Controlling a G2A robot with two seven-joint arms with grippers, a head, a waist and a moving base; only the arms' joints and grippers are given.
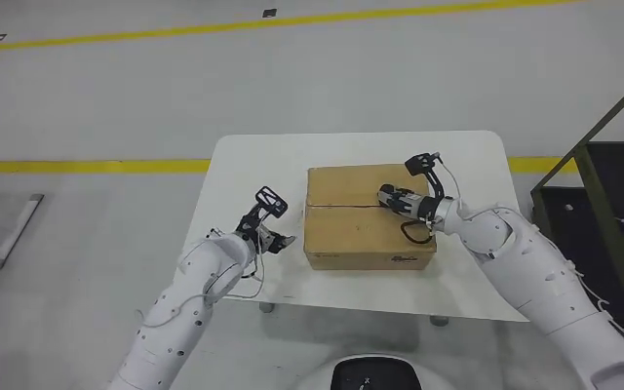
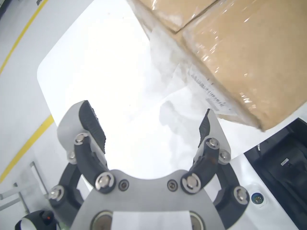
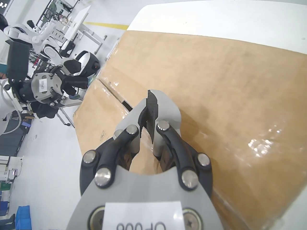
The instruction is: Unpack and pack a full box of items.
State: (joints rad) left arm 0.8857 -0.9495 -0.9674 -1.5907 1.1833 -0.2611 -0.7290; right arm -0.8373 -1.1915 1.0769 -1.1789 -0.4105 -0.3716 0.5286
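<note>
the white bench [image 1: 244,166] carries a closed cardboard box [image 1: 341,234] near its middle, flaps meeting at a centre seam (the top looks glossy under clear tape). the right gripper [image 3: 148,113] sits over the box top by that seam, its fingers clenched together. the left gripper [image 2: 146,118] hangs released, fingers spread, over the bench just beside the box's left side.

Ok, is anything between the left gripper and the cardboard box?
Nothing visible. The open left gripper hangs beside the cardboard box, and just white tabletop lies between the two.
</note>
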